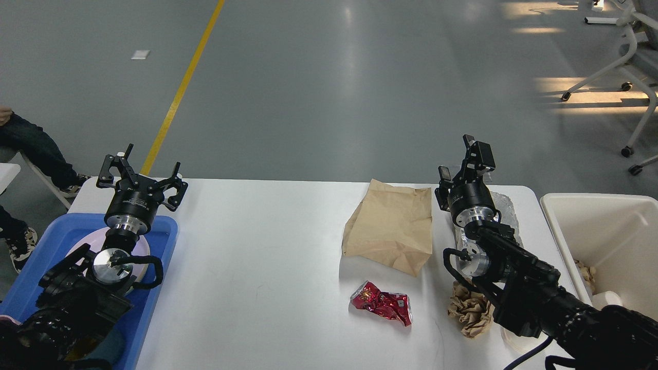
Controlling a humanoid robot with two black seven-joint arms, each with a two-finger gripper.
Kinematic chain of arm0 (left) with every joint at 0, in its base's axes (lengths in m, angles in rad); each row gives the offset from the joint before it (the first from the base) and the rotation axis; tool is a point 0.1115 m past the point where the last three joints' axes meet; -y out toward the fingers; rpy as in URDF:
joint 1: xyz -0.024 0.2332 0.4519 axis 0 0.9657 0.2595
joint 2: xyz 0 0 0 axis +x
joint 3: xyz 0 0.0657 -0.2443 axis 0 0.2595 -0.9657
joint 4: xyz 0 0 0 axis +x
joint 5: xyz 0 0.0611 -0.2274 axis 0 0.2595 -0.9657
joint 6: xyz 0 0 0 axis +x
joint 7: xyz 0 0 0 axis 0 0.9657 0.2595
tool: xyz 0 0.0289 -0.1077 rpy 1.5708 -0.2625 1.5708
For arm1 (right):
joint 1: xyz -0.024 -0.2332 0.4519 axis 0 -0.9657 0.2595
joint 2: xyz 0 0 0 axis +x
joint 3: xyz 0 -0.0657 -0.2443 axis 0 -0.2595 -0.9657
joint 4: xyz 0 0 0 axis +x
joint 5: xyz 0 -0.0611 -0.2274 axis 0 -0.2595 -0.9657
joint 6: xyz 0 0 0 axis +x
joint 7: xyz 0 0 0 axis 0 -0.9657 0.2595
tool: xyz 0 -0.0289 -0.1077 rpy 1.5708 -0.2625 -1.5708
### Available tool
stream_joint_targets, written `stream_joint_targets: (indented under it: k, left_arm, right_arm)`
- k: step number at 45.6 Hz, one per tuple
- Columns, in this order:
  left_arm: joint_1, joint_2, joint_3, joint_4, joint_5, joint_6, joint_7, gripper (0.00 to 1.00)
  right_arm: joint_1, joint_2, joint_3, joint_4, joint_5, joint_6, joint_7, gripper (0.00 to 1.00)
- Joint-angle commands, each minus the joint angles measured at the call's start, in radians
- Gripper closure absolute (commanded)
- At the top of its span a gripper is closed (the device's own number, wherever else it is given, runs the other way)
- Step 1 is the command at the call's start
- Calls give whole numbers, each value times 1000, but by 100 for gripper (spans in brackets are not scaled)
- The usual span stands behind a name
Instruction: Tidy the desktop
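Observation:
The white desktop (267,246) carries a flat brown paper bag (390,231), a crushed red can (383,304) and a crumpled brown paper ball (469,311). My right gripper (465,159) is open and empty, raised over the desktop's far right edge, just right of the bag. A clear crinkled plastic container (506,205) lies partly hidden under the right arm. My left gripper (141,172) is open and empty, raised above the far end of the blue tray (159,246).
The blue tray at the left holds a pink plate (82,245), mostly hidden by my left arm. A cream bin (601,226) stands at the right with crumpled paper (586,272) and a white cup (606,298) inside. A person's legs (31,149) are at far left.

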State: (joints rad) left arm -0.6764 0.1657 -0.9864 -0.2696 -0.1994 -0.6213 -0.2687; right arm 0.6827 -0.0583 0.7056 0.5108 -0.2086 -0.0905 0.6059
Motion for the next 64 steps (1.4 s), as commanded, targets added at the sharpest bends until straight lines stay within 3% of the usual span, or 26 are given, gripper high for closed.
stream_joint_targets:
  k: [1, 20, 41, 64]
  left_arm:
    - [0, 0, 0, 0, 0, -2, 0, 3]
    - [0, 0, 0, 0, 0, 0, 0, 3]
    - [0, 0, 0, 1, 0, 0, 0, 3]
    - [0, 0, 0, 0, 0, 0, -1, 3]
  right_arm:
    - [0, 0, 0, 0, 0, 0, 0, 0]
    - [26, -8, 2, 3, 2, -2, -6, 0]
    - [63, -184, 21, -17, 17, -5, -6, 0]
    - [80, -183, 2, -29, 17, 2, -3, 0]
